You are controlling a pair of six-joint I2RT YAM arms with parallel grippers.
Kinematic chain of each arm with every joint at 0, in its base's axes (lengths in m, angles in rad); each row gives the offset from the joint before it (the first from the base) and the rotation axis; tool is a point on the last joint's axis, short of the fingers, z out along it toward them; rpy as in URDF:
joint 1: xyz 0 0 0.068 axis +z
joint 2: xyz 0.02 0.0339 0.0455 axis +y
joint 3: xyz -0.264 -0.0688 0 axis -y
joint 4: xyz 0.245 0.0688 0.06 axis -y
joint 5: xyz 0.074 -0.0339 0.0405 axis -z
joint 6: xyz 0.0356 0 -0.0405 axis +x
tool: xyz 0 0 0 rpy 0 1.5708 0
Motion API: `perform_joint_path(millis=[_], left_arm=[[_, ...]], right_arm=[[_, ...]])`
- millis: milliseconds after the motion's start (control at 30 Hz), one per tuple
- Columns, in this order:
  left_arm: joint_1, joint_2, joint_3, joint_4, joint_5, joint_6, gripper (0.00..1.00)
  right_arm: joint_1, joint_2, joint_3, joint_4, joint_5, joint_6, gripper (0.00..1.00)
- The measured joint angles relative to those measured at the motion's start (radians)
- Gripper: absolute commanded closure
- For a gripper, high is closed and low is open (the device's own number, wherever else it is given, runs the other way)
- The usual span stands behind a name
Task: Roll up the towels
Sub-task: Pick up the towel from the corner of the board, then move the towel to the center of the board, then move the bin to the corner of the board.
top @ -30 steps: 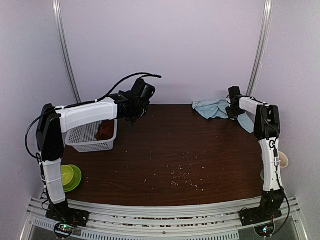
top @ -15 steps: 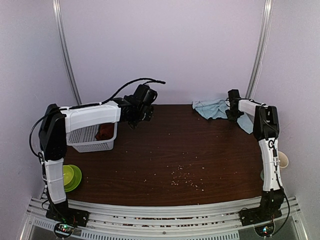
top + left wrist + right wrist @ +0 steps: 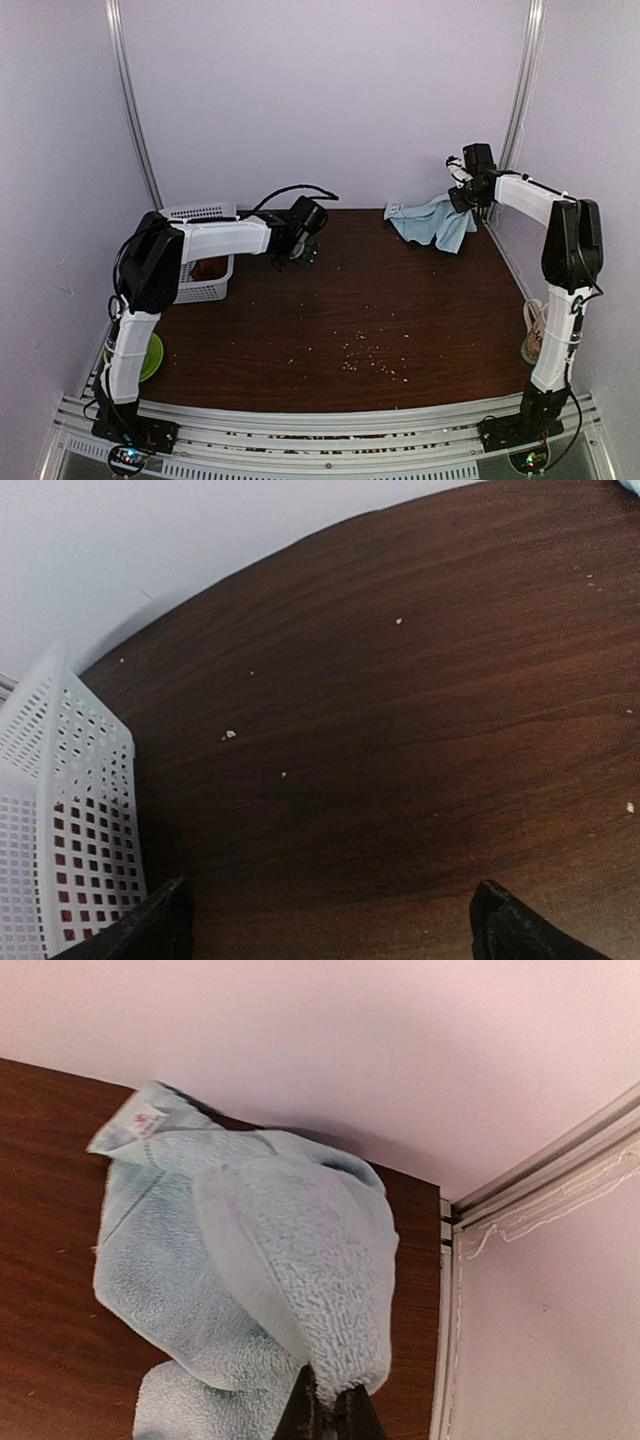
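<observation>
The pale light-blue towel (image 3: 432,221) hangs bunched at the table's back right corner, one end lifted. My right gripper (image 3: 461,196) is shut on that raised end. In the right wrist view the towel (image 3: 250,1260) drapes away from the pinched fingertips (image 3: 330,1412). The rust-red towel (image 3: 209,268) lies crumpled inside the white basket (image 3: 190,291) at the left. My left gripper (image 3: 299,255) hovers low over bare table just right of the basket, open, with nothing between its fingers (image 3: 150,932). Red shows through the basket's holes (image 3: 72,880).
A green bowl (image 3: 152,355) sits at the near left edge, partly behind the left arm. A pale cup (image 3: 535,338) stands by the right edge. Crumbs (image 3: 365,357) are scattered over the table's middle. The back wall and corner rail (image 3: 540,1190) are close behind the blue towel.
My right gripper shut on the blue towel and lifted its end up off the table. The left arm swung right and down.
</observation>
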Motion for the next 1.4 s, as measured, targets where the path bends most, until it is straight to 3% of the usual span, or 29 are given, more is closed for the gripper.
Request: perform_joint_path(millis=[333,533,1400], left_arm=[[0.21,0.101,0.055,0.009,0.085,-0.053,0.02],[0.244,0.134,0.097,0.013,0.085,-0.085,0.02],[0.331,-0.003,-0.187,0.018,0.015,-0.155,0.02]], right_arm=[[0.183,-0.256,-0.272,0.006,-0.107,-0.002,1.0],[0.232,-0.377,-0.374,-0.004,-0.154,0.002,1.0],[0.293,-0.524,-0.431,-0.031,-0.26,-0.01,1.0]])
